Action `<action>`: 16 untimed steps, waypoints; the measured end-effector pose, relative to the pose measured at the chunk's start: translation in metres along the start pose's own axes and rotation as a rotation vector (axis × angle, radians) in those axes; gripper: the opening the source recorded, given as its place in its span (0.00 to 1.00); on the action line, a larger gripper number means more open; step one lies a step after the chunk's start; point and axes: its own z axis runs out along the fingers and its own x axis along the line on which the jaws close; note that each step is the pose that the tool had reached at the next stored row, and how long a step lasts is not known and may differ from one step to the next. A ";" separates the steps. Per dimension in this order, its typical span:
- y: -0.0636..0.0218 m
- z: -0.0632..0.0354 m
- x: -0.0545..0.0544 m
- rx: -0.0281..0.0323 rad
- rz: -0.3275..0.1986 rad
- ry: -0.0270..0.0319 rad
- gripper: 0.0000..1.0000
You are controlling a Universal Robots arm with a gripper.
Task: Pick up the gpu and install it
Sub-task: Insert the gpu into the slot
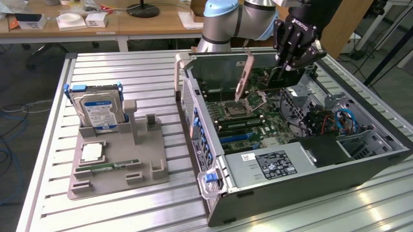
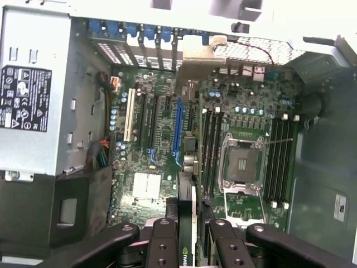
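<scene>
— What did the exterior view take in?
— The table (image 1: 129,67), with a grey holder (image 1: 152,176) on it: the drive (image 1: 96,108) stood upright in it and the stick (image 1: 110,166) lay flat. The case (image 1: 361,159) lay open on the exterior view's right, well apart from them. The arm (image 1: 232,19) came in from the far side and the gripper (image 1: 290,65) pointed down into the case's far end.
— And the wrist view?
— It looked straight down on the board (image 2: 150,123), with its slots and the socket (image 2: 244,164). The gpu (image 2: 187,201) stood on edge, and its bracket reached toward the blue clips (image 2: 145,36) at the case's rear.
— And the fingers (image 2: 164,245)?
— One lay on either flat face of the gpu (image 1: 277,77), pinching it.
— Was it seated?
— It hung over the board; whether its lower edge touched a slot could not be told
</scene>
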 end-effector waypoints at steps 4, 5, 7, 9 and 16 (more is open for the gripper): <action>0.0000 0.0000 0.000 -0.0008 -0.042 0.0017 0.26; 0.0000 0.0000 0.000 -0.0009 -0.052 0.0022 0.26; 0.0000 0.0000 0.000 -0.0012 -0.071 0.0030 0.26; 0.0000 0.0000 0.000 -0.0013 -0.075 0.0032 0.26; -0.0001 0.0003 0.000 -0.0004 -0.022 0.0010 0.26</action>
